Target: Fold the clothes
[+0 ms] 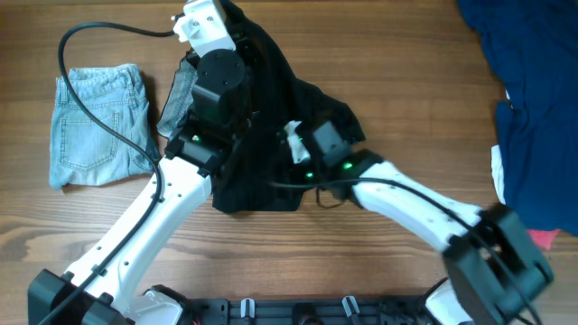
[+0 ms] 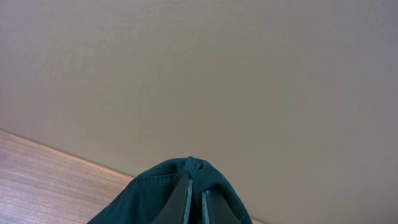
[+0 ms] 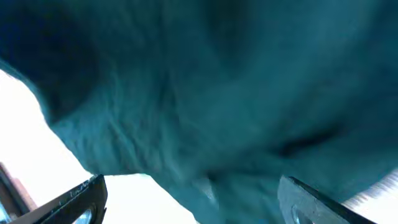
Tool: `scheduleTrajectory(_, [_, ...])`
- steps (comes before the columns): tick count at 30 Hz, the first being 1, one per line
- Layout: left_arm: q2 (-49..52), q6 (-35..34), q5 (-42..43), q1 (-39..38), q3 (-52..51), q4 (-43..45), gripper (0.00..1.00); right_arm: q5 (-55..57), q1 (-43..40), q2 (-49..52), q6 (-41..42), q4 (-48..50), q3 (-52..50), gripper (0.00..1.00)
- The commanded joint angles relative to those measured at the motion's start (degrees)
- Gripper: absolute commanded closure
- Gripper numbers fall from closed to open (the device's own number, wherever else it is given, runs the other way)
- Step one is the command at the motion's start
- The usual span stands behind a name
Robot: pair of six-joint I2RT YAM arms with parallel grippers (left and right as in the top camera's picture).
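A dark garment (image 1: 271, 117) lies bunched at the table's middle, with one part pulled up toward the far edge. My left gripper (image 1: 228, 16) is shut on a seamed edge of that garment (image 2: 155, 193) and holds it lifted; its fingers (image 2: 194, 196) are pressed together in the left wrist view. My right gripper (image 1: 293, 143) is at the garment's middle. Its fingers (image 3: 193, 199) are wide open, with the cloth (image 3: 217, 93) hanging close in front of them and a fold between them, not gripped.
Folded light-blue denim shorts (image 1: 95, 126) lie at the left. A grey denim piece (image 1: 179, 99) lies beside the left arm. A heap of blue clothes (image 1: 533, 99) fills the right side, with a white item (image 1: 497, 171) and a pink item (image 1: 542, 239) at its edge.
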Motion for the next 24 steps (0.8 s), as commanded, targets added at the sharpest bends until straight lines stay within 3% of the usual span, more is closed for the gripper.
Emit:
scheduleTrajectory(1, [-0.1, -0.1, -0.8, 0.3, 2.1, 0.1, 0.96, -0.9, 2.3, 6.4, 4.5, 3.9, -0.5, 0.14])
scheduleTrajectory(2, [-0.1, -0.1, -0.8, 0.3, 2.1, -0.6, 0.96, -0.9, 2.4, 8.2, 6.4, 5.0, -0.5, 0.2])
scheduleTrajectory(4, [-0.1, -0.1, -0.8, 0.3, 2.1, -2.1, 0.96, -0.9, 2.4, 9.5, 7.3, 6.7, -0.5, 0.5])
scheduleTrajectory(5, [-0.1, -0.1, -0.8, 0.3, 2.1, -2.5, 0.96, -0.8, 2.4, 9.5, 7.2, 7.7, -0.5, 0.57])
scheduleTrajectory(6, [-0.1, -0.1, -0.8, 0.3, 2.1, -3.2, 0.96, -0.8, 2.3, 9.3, 7.3, 9.0, -0.5, 0.83])
scheduleTrajectory(7, [-0.1, 0.0, -0.8, 0.3, 2.1, -3.7, 0.96, -0.8, 2.1, 9.2, 7.3, 9.1, -0.5, 0.95])
scheduleTrajectory(11, [-0.1, 6.6, -6.2, 0.6, 2.1, -6.1, 0.96, 0.1, -0.5, 4.0, 7.3, 2.4, -0.5, 0.96])
scheduleTrajectory(15, [-0.2, 7.5, -10.0, 4.1, 2.0, -11.6, 0.96, 14.4, -11.1, -14.4, 10.2, -10.6, -0.2, 0.96])
scheduleTrajectory(17, [-0.2, 7.5, -9.7, 5.8, 2.0, -11.4, 0.96, 21.3, -20.7, -22.0, 9.6, -8.0, -0.2, 0.96])
scheduleTrajectory(19, [-0.1, 7.3, -7.3, 7.2, 2.0, -8.6, 0.96, 21.5, -31.1, -22.0, 7.1, 0.9, -0.2, 0.96])
scheduleTrajectory(20, [0.2, 7.2, -5.7, 7.6, 2.0, -7.7, 0.96, 20.9, -34.1, -20.6, 7.1, 4.0, -0.2, 0.91])
scheduleTrajectory(21, [0.5, 7.2, -4.5, 7.9, 2.0, -7.5, 0.96, 18.4, -37.0, -18.6, 7.1, 6.4, -0.2, 0.74])
scheduleTrajectory(22, [1.1, 7.3, -4.3, 7.9, 2.0, -8.2, 0.96, 14.7, -39.1, -16.8, 7.1, 7.3, -0.2, 0.3])
scheduleTrajectory(23, [1.6, 7.3, -4.1, 7.8, 2.0, -9.3, 0.96, 10.6, -40.1, -15.4, 6.7, 6.2, -0.2, 0.01])
scheduleTrajectory(24, [2.7, 7.3, -3.3, 7.8, 2.0, -11.3, 0.96, 7.7, -40.1, -14.8, 5.0, 4.0, -0.2, 0.0])
